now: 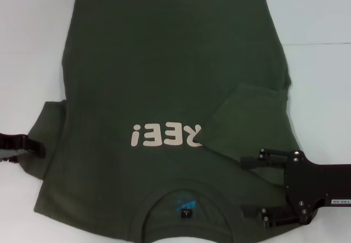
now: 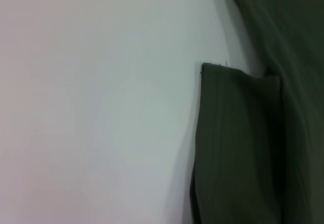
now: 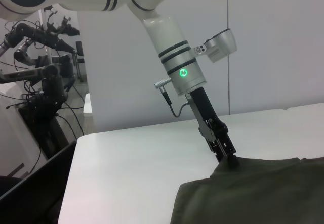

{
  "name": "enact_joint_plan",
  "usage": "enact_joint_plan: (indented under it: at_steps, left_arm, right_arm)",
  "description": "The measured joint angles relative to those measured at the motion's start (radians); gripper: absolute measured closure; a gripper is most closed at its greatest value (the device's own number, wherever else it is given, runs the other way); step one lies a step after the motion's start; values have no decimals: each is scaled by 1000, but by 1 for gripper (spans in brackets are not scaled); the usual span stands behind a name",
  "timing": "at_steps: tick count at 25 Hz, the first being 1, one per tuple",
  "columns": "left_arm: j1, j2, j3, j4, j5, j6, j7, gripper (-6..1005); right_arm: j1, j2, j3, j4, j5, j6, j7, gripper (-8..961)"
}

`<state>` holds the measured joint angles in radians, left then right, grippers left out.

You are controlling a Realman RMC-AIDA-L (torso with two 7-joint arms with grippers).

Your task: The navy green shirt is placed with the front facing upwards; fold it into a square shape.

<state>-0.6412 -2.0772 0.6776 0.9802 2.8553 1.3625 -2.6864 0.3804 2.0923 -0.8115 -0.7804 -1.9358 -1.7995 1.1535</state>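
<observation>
The navy green shirt (image 1: 164, 84) lies flat on the white surface (image 1: 318, 12), front up, collar at 6 o'clock in the head view and hem at 12. Its right sleeve (image 1: 247, 119) is already folded inward across the chest, covering the start of the pale lettering (image 1: 167, 135). The left sleeve (image 1: 46, 128) is tucked under the body, and only its end pokes out at 9 o'clock.

The step in hand looks like pulling that sleeve out from under the shirt. The left pincer (image 1: 34, 145) sits at the sleeve's outer edge, and the right wrist view shows its tip planted on the cloth corner (image 3: 228, 155) (whether it pinches the fabric or merely presses on it, I cannot tell). The right pincer (image 1: 253, 187) hovers over the shoulder at 4 o'clock with its fingers spread wide, holding nothing.

Next, the left arm probably needs a firm pinch on the sleeve edge, then a pull toward 9 o'clock, laying it flat.
</observation>
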Motion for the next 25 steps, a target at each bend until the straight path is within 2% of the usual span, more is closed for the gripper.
enact_joint_plan:
  at_steps: [7,11,22,25]
  left_arm:
    - [0,2,2,3,1,-7,2,336]
    - [-1,2,3,2,1,-7,3,553]
    - [-1,-1,32,9,3,-10,16,982]
    - [9,-3,67,36,3,-10,18,977]
  right_arm:
    - [0,0,0,0,0,0,2,87]
    - [0,0,0,0,0,0,7,89]
    - [0,0,0,0,0,0,9,92]
    - [0,0,0,0,0,0,9,93]
